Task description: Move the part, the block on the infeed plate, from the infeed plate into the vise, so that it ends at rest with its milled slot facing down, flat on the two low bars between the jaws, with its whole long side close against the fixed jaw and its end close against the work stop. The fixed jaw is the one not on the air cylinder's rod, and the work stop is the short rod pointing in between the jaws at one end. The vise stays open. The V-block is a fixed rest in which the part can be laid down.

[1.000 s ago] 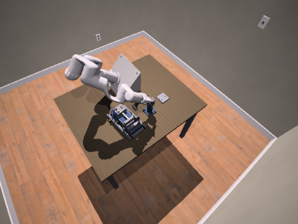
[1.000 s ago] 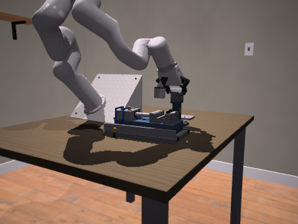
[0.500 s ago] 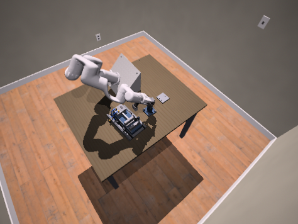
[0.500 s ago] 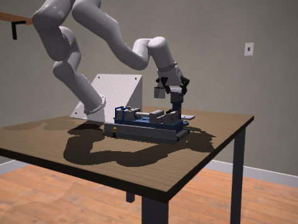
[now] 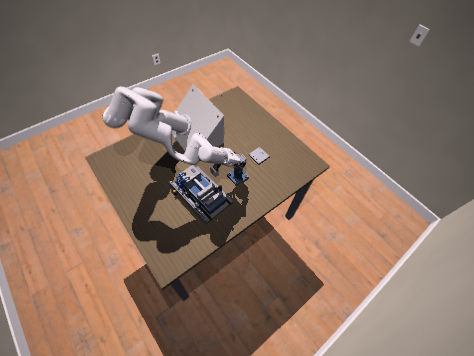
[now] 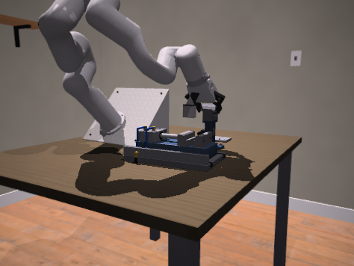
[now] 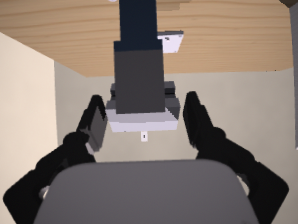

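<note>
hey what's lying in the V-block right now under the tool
A light grey block, the part, lies in the V-block, between the open tool's fingers, which hold nothing. Its milled slot cannot be seen from here.
</note>
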Robot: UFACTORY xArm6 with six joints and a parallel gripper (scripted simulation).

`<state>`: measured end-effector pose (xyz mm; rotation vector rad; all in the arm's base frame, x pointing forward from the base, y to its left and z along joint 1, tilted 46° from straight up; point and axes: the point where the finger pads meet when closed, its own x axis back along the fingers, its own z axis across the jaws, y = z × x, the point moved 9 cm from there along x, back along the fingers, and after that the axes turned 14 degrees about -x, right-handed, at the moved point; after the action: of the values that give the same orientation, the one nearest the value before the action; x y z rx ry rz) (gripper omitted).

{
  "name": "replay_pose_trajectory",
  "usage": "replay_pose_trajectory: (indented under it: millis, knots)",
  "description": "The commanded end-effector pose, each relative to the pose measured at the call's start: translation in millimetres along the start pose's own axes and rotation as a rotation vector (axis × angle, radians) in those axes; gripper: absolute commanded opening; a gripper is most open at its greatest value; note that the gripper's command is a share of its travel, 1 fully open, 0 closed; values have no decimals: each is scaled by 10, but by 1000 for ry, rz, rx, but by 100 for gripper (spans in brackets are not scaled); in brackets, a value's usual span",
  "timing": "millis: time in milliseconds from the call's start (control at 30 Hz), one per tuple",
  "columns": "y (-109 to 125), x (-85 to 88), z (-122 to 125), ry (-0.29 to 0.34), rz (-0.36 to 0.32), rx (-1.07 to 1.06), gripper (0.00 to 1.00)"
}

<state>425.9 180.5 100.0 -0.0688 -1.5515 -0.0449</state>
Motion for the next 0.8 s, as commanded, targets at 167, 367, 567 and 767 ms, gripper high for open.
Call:
replay_pose_trajectory:
  millis: [167, 367, 567, 767]
  knots:
    - [16, 9, -3, -5, 6, 2, 89]
    - [22, 9, -2, -6, 12, 2, 89]
    - [34, 9, 1, -8, 23, 2, 89]
    - [48, 9, 5, -12, 37, 2, 89]
